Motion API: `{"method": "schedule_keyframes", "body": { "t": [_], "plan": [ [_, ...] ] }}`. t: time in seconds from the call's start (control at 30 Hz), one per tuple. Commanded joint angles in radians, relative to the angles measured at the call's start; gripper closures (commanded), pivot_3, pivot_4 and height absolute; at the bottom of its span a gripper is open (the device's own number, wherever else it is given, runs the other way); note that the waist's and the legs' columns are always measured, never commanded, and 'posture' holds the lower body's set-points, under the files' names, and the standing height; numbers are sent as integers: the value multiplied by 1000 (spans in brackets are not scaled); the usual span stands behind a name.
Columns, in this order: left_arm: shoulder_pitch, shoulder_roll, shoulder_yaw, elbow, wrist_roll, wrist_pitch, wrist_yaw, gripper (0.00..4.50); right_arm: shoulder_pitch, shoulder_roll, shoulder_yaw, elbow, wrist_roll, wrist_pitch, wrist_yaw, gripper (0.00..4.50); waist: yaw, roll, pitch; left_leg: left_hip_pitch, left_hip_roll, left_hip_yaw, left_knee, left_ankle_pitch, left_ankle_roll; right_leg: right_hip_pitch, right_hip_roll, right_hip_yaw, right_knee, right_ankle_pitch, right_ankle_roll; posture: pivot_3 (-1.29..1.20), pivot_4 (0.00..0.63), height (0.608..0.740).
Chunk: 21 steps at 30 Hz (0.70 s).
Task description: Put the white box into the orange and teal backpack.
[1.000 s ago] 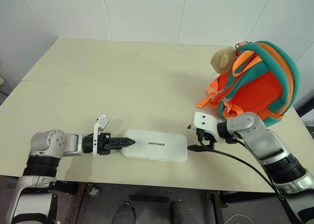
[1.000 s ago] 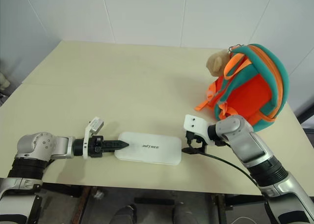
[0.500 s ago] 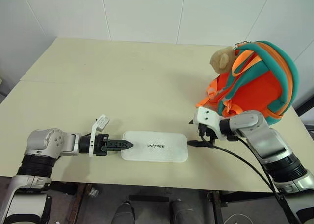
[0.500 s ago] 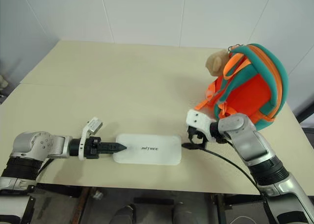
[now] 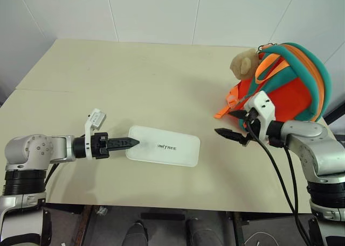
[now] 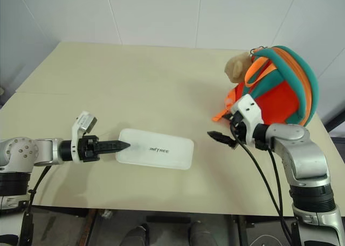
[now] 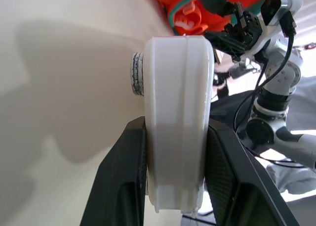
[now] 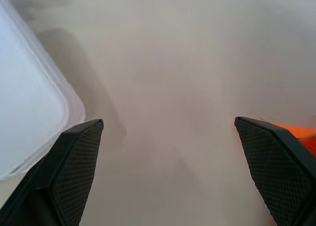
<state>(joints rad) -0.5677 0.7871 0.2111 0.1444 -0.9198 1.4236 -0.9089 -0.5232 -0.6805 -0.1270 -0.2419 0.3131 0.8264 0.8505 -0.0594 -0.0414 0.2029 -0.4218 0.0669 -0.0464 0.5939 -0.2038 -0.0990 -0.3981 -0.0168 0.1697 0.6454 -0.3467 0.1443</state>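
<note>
Cream table. Orange and teal backpack, upright at far right. White box, near front edge, apparently lifted, one end clamped by left gripper. Right gripper, spread wide, empty, beside backpack.

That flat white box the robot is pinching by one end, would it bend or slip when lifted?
Probably not bend: the white box looks like a rigid moulded case, keeping its shape between the left gripper fingers. It may slip or droop, since its smooth shell is held at one short end only. Flat and wide, it seems unlikely to roll.
</note>
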Motion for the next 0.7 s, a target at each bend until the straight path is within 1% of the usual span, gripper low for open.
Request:
{"method": "schedule_keyframes", "body": {
  "t": [0.03,0.2,0.4,0.53,0.63,0.7],
  "plan": [
    [-27,17,80,-11,-40,9,-3,3256,18,-16,-56,-14,21,-3,-42,0,2,0,0,0,0,0,0,0,0,0,0,0,0,0,0,0,150,740],
    [-54,13,130,8,-48,18,2,3256,27,-40,-75,-5,33,-7,-61,0,3,0,0,0,0,0,-1,-1,0,0,0,0,-1,-2,-1,0,150,740],
    [-68,-9,185,13,-81,47,22,3256,61,-124,-151,-23,101,31,-29,0,3,1,0,0,0,0,-1,-1,0,0,0,0,-1,-2,-1,0,150,740],
    [-74,-25,211,12,-90,60,45,3256,97,-175,-175,-11,116,41,-26,0,3,1,0,0,0,0,-1,-1,0,0,0,0,-1,-2,-1,0,150,740],
    [-68,-30,214,7,-90,66,62,3256,109,-186,-190,8,104,18,-55,0,2,1,0,0,0,0,-1,-1,0,0,0,0,0,-2,-1,0,150,740],
    [-67,-32,214,6,-92,67,69,3256,100,-170,-197,17,103,1,-82,0,-1,1,0,0,0,0,-1,-1,0,0,0,0,0,-2,-1,0,150,740]
  ]
}}
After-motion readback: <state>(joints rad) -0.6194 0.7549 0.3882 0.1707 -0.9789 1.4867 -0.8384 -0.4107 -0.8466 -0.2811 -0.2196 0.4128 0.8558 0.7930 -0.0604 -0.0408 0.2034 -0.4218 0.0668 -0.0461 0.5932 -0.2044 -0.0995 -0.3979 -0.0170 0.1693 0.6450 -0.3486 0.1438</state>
